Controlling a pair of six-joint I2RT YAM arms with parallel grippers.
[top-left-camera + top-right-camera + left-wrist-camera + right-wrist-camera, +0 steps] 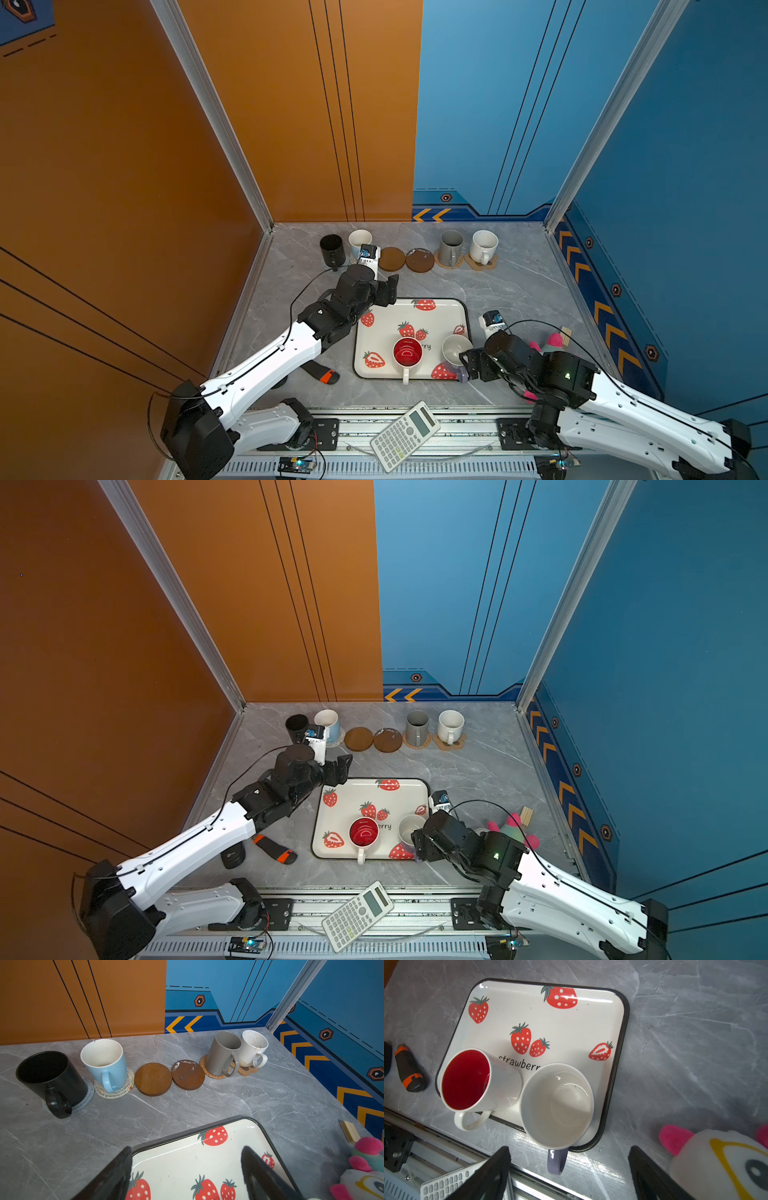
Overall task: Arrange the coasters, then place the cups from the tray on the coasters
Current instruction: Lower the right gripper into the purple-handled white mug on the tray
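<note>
In both top views a row runs along the 12 o'clock edge of the table (519, 299). It holds four cups, the black cup (332, 249), light blue cup (359, 240), grey cup (451, 247) and speckled cup (484, 245). Two bare discs lie between them, the smooth brown disc (391, 259) and the scuffed brown disc (419, 260). The tray (386, 332) lies mid-table with two cups on it: the red-lined cup (407, 353) at its 6 o'clock edge and the lavender cup (455, 348) at 4 o'clock. The left gripper (388, 291) hangs at the tray's 11 o'clock corner, and the right gripper (464, 366) at its 4 o'clock corner. One calculator (405, 436) lies at 6 o'clock.

The left wrist view shows four coasters in use. The grey coaster (87, 1095) is under the black cup, the white woven coaster (124, 1088) under the light blue, the tan woven coaster (207, 1070) under the grey and the paw-shaped coaster (245, 1071) under the speckled. The left gripper's jaws are spread wide and empty.

In the right wrist view the tray shows five strawberry prints and the letters "strawberr", with the rest behind the lavender cup. That cup's handle (557, 1161) lies between the right gripper's wide-apart fingers (504, 1153), and neither finger touches it. One plush toy (716, 1163) sits nearby.
</note>
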